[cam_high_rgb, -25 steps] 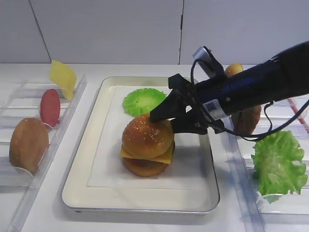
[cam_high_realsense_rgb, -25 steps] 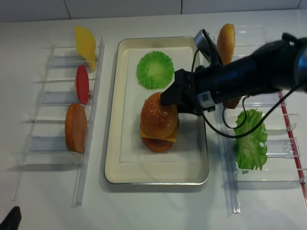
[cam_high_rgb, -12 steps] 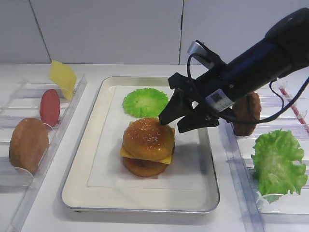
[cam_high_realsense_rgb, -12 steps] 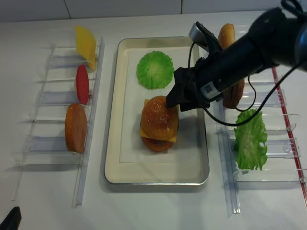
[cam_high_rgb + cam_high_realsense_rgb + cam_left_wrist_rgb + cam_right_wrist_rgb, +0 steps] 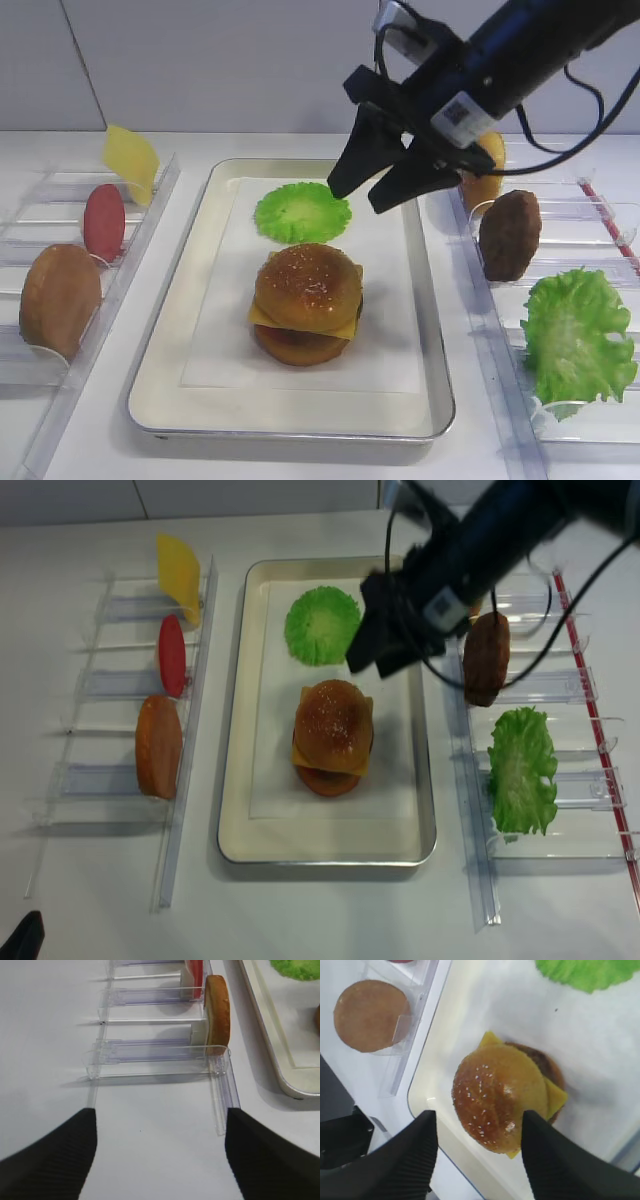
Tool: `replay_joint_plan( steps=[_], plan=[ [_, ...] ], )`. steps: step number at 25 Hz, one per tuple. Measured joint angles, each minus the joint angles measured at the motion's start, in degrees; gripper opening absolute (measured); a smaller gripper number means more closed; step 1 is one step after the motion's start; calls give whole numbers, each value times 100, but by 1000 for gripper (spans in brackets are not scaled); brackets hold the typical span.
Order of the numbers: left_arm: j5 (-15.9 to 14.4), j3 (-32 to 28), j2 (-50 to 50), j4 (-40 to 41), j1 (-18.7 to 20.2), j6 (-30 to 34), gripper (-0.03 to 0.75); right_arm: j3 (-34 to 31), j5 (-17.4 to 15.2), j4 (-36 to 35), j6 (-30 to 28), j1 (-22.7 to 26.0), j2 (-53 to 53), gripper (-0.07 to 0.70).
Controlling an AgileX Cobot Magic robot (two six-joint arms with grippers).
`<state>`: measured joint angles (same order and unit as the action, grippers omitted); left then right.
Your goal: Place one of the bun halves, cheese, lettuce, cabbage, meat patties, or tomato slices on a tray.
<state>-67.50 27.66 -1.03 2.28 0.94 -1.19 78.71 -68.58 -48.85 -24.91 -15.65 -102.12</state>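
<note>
A: Where is the domed, glossy golden-brown sesame bun top [image 5: 307, 286]?

B: It sits on top of a stack in the middle of the large rectangular silver metal tray [image 5: 180, 330], on the white paper lining. Under it a thin bright yellow cheese slice [image 5: 345, 325] pokes out at the corners, and a plain golden bun base [image 5: 300, 347] lies at the bottom.

A: And the right arm's fingers [image 5: 370, 190]?

B: Released. The two dark fingers stand apart with nothing between them, hanging above the tray, over the gap between the stack and the round flat green frilled cabbage disc [image 5: 301, 211]. From the right wrist camera the bun top [image 5: 497, 1103] shows between the spread fingers [image 5: 547, 1157], clear of both.

A: The left fingers?

B: In the left wrist view two dark fingers [image 5: 45, 1160] sit at the lower corners, spread wide, empty, over the white surface [image 5: 150, 1150] beside a clear plastic rack [image 5: 155, 1055].

A: What else is in the racks?

B: On the left, a yellow cheese square [image 5: 130, 160], a dull red tomato slice [image 5: 104, 222] and a flat orange-brown disc [image 5: 58, 298], all standing on edge. On the right, a dark brown rough meat patty [image 5: 509, 235] stands upright, with a ruffled bright green lettuce leaf [image 5: 577, 340] nearer the camera.
</note>
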Motion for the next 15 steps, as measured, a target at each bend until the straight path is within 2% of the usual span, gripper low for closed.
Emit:
replay_joint_plan(
  steps=[5, 11, 15],
  plan=[
    [0, 0, 0, 0, 0, 0, 533, 645, -91, 1279, 627, 0, 268, 406],
    [0, 0, 0, 0, 0, 0, 533, 752, -209, 3199, 1563, 0, 1115, 406],
    [0, 0, 0, 0, 0, 0, 533, 752, -261, 3729, 1923, 0, 1662, 406]
  ],
)
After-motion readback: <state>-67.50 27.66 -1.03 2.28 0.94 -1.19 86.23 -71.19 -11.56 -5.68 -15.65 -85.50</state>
